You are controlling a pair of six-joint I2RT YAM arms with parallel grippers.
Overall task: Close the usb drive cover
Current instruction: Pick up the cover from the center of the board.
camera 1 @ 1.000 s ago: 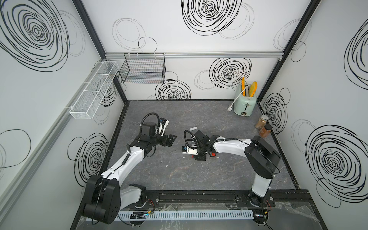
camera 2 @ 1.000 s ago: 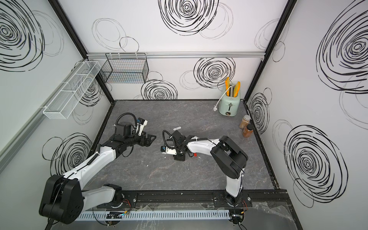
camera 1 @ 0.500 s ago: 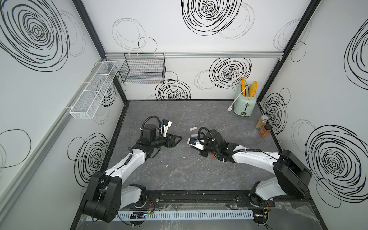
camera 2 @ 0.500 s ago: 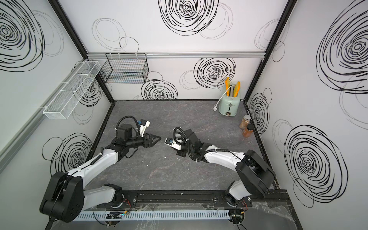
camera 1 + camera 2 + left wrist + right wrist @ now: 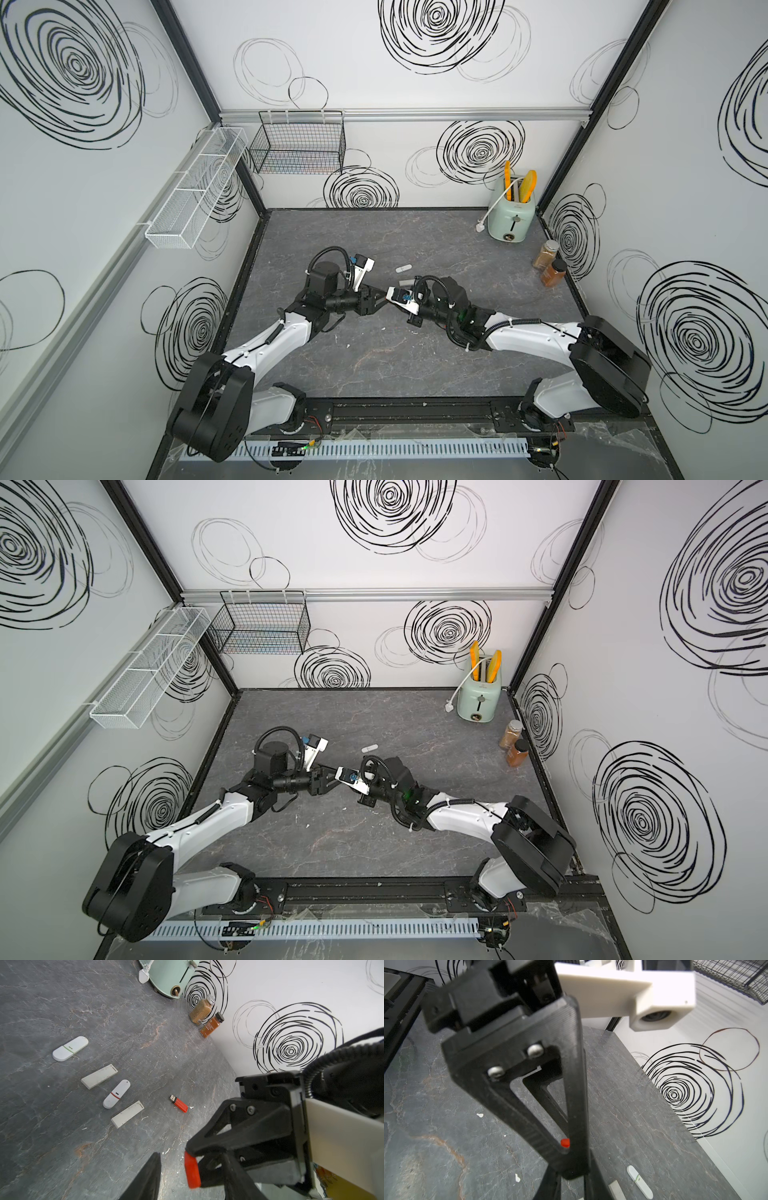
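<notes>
The red usb drive [image 5: 179,1103] lies on the grey table with its metal plug bare. Its red cover [image 5: 192,1169] is off the drive and held above the table, pinched in my right gripper [image 5: 195,1159], which is shut on it. My left gripper [image 5: 190,1153] meets the right one tip to tip at mid-table [image 5: 382,297]. Its jaws stand apart on either side of the cover, and one finger [image 5: 149,1176] is clear of it. In the right wrist view only a red corner of the cover [image 5: 565,1142] shows past a left finger [image 5: 529,1084]. Both top views hide the drive.
Several white usb drives [image 5: 70,1048] [image 5: 99,1076] [image 5: 116,1096] [image 5: 127,1114] lie left of the red one. A mint toaster [image 5: 511,216] and two spice jars [image 5: 545,254] [image 5: 554,273] stand at the back right. Wire baskets [image 5: 299,145] hang on the walls.
My right gripper rose from the table with the cover and turned toward the left arm. My left gripper moved right to meet it, and its jaws narrowed around the cover.
</notes>
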